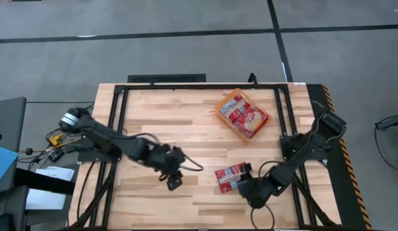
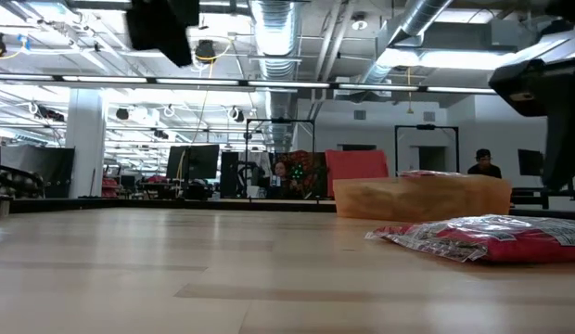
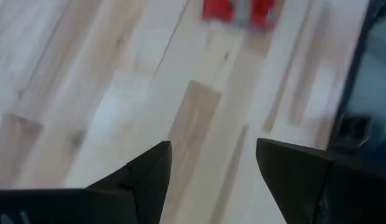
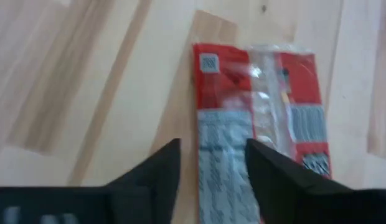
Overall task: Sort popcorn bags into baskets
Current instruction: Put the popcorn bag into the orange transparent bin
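Note:
One red popcorn bag with white and blue panels [image 1: 228, 178] lies flat on the wood near the table's near edge; the low view shows it too [image 2: 491, 239]. My right gripper [image 1: 245, 187] is open and hovers just right of and above the bag. In the right wrist view its fingers [image 4: 211, 171] straddle the bag's left edge without touching. The orange basket [image 1: 219, 110] sits right of centre with several bags in it [image 1: 245, 115]. My left gripper [image 1: 175, 181] is open over bare wood, left of the loose bag [image 3: 243, 11].
A black frame rail [image 1: 186, 85] runs along the table's far edge, with rails down both sides. Bare wood lies between the two grippers and across the table's left half [image 1: 154, 115]. In the low view the basket [image 2: 422, 197] stands behind the loose bag.

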Robot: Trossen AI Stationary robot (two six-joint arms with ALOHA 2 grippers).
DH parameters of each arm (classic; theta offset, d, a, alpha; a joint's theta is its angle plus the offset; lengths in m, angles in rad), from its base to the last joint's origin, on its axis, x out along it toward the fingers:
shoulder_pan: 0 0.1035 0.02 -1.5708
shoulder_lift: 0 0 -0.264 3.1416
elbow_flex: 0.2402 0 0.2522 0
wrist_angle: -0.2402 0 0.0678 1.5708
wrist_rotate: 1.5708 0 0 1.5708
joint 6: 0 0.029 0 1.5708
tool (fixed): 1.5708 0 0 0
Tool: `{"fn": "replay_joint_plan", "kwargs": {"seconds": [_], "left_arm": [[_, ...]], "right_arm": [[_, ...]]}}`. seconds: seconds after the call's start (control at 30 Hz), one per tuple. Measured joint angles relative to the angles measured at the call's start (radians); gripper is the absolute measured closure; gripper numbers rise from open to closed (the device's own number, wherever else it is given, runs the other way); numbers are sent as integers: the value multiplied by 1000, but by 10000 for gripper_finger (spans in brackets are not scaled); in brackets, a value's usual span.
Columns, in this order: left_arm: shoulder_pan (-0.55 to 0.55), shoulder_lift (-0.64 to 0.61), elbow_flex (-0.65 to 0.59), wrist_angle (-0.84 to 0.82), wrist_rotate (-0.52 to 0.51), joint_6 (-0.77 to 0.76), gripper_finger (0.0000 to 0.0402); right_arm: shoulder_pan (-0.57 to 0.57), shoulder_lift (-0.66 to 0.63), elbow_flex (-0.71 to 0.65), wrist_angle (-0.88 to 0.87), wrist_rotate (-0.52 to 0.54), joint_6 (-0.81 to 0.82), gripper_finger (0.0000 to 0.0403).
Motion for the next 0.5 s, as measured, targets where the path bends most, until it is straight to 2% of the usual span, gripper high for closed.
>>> {"fn": "replay_joint_plan", "kwargs": {"seconds": [0.13,0.27,0.37,0.5], "left_arm": [[-80,-94,-161,167,-127,-182,180],[-137,-123,-231,217,-229,-287,180],[-167,-120,-256,215,-276,-338,180],[-184,-114,-268,212,-304,-377,180]], "right_arm": [[-4,73,64,-25,2,0,144],[-24,155,111,-53,5,13,99],[-46,214,139,-96,34,19,92],[-68,279,185,-176,53,29,109]]}}
